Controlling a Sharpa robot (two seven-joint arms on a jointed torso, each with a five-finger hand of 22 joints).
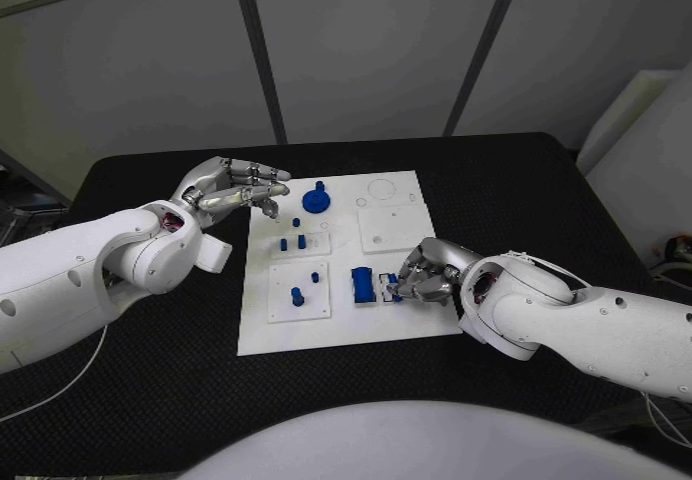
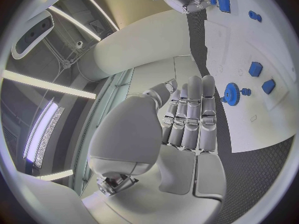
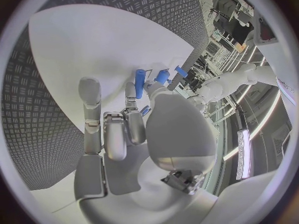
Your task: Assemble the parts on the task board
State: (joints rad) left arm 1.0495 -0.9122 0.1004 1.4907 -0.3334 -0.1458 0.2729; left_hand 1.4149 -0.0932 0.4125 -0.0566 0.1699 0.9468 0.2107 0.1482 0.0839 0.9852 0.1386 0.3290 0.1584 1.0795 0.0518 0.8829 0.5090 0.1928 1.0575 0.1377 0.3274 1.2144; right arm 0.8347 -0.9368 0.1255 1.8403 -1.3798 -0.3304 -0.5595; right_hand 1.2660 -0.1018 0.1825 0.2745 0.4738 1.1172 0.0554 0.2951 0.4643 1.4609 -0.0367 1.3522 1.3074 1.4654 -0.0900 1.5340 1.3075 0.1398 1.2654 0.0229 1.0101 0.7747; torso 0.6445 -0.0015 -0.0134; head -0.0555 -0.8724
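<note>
- Task board [image 1: 340, 330]: white plate lying flat on the black table [image 1: 144, 390], between the two hands.
- Left hand [image 1: 231, 187]: hangs over the board's far left corner. Fingers [image 2: 190, 115] lie side by side, bent in toward the thumb. Nothing shows between them; the hand holds no part.
- Blue gear [image 1: 315, 199]: lies flat on the board just beyond the left fingertips, apart from them. In the left wrist view the gear [image 2: 230, 93] sits just past the fingertips, with a small blue peg [image 2: 245, 91] just beside it.
- Two short blue pegs [image 1: 293, 242]: stand on a raised white tile, nearer the robot than the left fingers, well clear of them.
- Right hand [image 1: 423, 270]: over the board's near right part, fingers curled in around a small blue part [image 1: 389, 291] at their tips. In the right wrist view the thumb and a finger [image 3: 131, 117] close together where a small blue piece [image 3: 144, 110] peeks out; the hand appears to pinch it.
- Blue rectangular block [image 1: 362, 284]: stands on the board just beside the right fingertips, on the side toward the left hand. Touching or not: cannot tell.
- Two blue pegs [image 1: 297, 296]: upright in the near left tile, well apart from both hands.
</note>
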